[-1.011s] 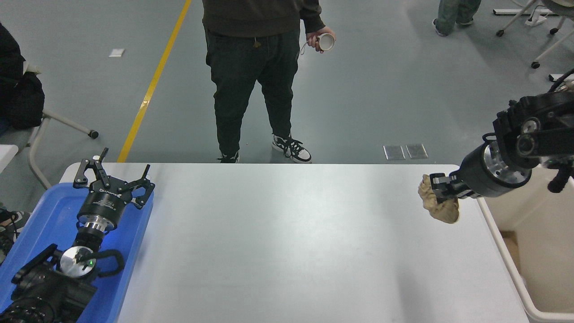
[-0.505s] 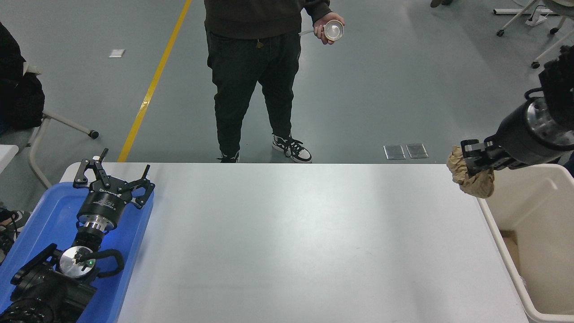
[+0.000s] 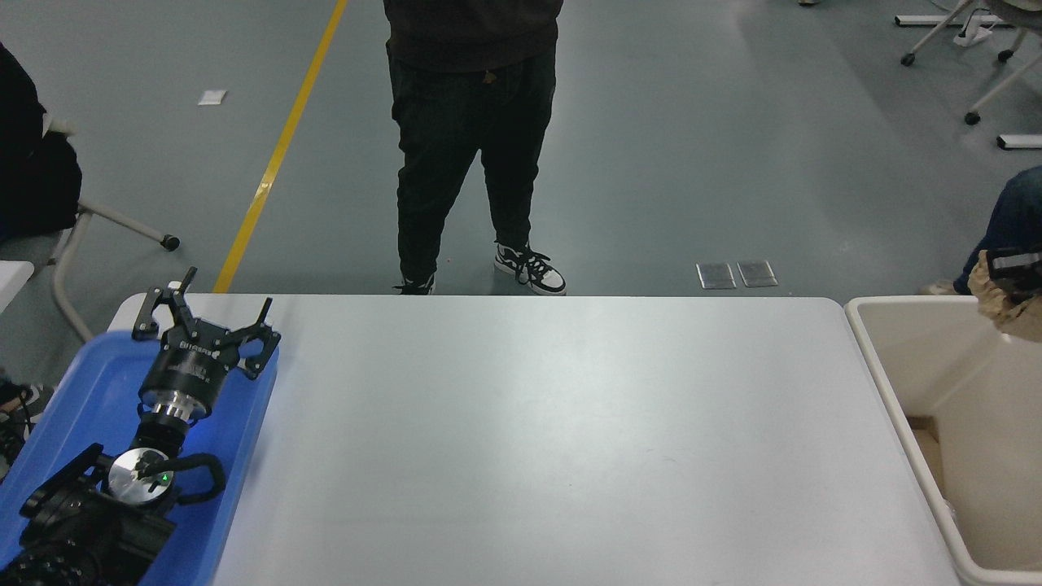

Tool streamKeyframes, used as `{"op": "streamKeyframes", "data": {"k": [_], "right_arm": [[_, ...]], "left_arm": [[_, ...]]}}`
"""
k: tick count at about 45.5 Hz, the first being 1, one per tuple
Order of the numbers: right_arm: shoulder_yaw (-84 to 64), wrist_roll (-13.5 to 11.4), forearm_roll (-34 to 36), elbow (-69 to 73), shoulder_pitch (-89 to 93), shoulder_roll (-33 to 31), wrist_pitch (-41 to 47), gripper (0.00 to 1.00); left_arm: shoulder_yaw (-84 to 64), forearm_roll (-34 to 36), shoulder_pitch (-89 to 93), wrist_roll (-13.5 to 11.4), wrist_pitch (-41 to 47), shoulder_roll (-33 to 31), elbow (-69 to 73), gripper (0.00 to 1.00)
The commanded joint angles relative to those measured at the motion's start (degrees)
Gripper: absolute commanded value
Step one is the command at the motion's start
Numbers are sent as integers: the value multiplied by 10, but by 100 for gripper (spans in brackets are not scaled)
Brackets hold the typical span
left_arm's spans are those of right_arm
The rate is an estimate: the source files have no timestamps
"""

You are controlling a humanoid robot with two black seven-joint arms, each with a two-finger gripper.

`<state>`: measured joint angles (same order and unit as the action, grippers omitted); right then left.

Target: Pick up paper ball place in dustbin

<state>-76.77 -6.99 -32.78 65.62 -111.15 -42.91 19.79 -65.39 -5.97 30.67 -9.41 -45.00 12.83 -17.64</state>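
Observation:
The tan-brown paper ball [image 3: 1008, 303] hangs at the right edge of the head view, above the open top of the cream-white dustbin [image 3: 883, 382], which stands against the table's right end. My right gripper [image 3: 1017, 273] is shut on the ball; only a black fingertip shows, the rest of the arm is out of frame. My left gripper [image 3: 203, 313] is parked open and empty over the blue tray at the lower left.
The blue tray [image 3: 73, 399] lies on the table's left end under the left arm. A person in dark trousers [image 3: 468, 146] stands at the far edge. Someone's blue-jeaned leg [image 3: 1009, 216] is just behind the dustbin. Chairs stand at the far left and far right.
My right gripper has carried the paper ball up and to the right, from over the table's right end to above the dustbin, and the arm has mostly left the frame.

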Motion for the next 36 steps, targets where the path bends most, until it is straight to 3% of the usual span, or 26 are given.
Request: {"op": "streamKeyframes", "data": {"k": [1, 9, 23, 36], "right_arm": [[96, 0, -18, -157, 253, -36, -138, 0], [209, -1, 32, -253, 434, -15, -208, 0], [335, 0, 185, -489, 670, 149, -251, 0], [401, -1, 194, -497, 705, 182, -258, 0]], "left_arm": [[0, 0, 0, 0, 0, 0, 0, 99], [0, 0, 0, 0, 0, 0, 1, 99], [0, -1, 0, 0, 0, -1, 1, 99], [-1, -1, 0, -1, 0, -1, 1, 99]]}}
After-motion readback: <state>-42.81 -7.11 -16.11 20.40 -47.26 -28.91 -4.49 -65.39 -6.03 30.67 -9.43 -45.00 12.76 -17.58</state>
